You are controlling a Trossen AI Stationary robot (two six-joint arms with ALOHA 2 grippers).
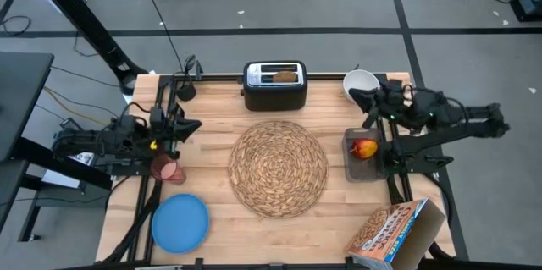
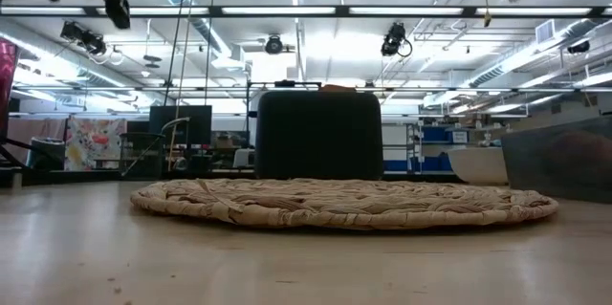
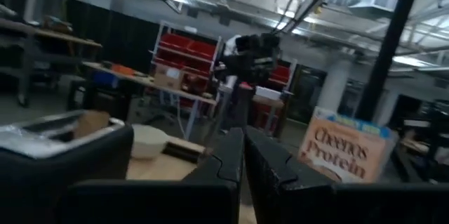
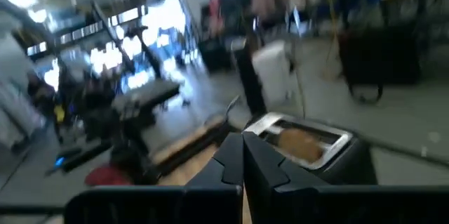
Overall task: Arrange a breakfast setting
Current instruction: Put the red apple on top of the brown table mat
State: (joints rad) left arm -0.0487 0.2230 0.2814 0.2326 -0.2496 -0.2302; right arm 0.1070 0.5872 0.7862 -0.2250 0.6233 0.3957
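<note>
The round straw placemat (image 1: 278, 167) lies flat at the table's middle and also shows in the low view (image 2: 344, 202). The blue plate (image 1: 179, 222) lies at the near left. The pink cup (image 1: 167, 168) stands beside my left arm. The white bowl (image 1: 359, 84) sits at the far right. The red fruit (image 1: 364, 148) lies in the dark tray (image 1: 362, 167). A toast slice (image 1: 284, 75) sticks out of the toaster's slot. A spoon stands in the black holder at the far left. My left gripper (image 1: 188, 126) is shut and empty, above the table's left side. My right gripper (image 1: 371, 107) is shut and empty, near the bowl.
The black toaster (image 1: 274, 85) stands at the far middle, behind the placemat. A cereal box (image 1: 394, 232) lies at the near right corner. Bare wood shows between the placemat and the plate and along the near edge.
</note>
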